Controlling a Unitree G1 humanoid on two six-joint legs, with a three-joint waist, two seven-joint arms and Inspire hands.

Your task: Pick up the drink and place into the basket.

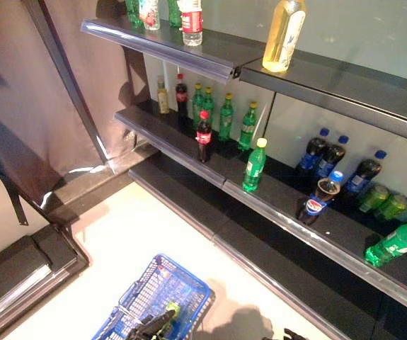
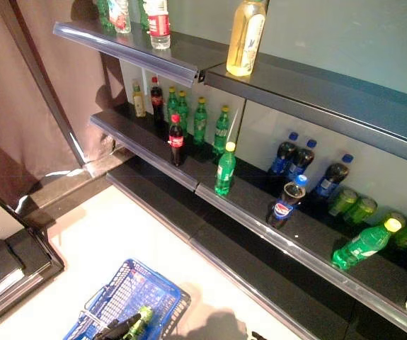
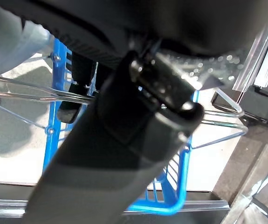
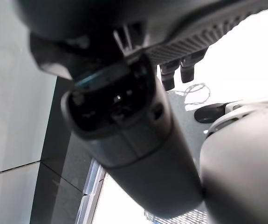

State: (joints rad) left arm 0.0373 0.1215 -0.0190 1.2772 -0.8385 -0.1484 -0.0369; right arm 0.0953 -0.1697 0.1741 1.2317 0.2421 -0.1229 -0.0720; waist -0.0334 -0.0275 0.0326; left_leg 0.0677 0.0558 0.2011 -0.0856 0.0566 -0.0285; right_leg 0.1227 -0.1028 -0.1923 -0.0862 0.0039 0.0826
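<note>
The blue basket [image 1: 162, 294] hangs low at the front left, off the pale floor. My left hand [image 1: 152, 329] is shut on its thin wire handles [image 3: 29, 92]; the basket's blue rim [image 3: 179, 185] shows past the thumb in the left wrist view. A green drink [image 2: 140, 318] lies in the basket beside that hand. My right hand [image 4: 124, 130] hangs low at the front right [image 1: 292, 333], open and empty, away from the shelves. On the middle shelf stand a green bottle with a yellow cap [image 1: 254, 166] and a cola bottle with a red cap [image 1: 204, 138].
A dark shelving unit [image 1: 288, 212] runs from the far left to the near right. It holds an upright blue-capped cola bottle [image 1: 318, 198], a standing green bottle [image 1: 399, 242], green bottles at the back [image 1: 226, 117] and a yellow bottle on top [image 1: 284, 35]. A dark step [image 1: 19, 273] lies at the left.
</note>
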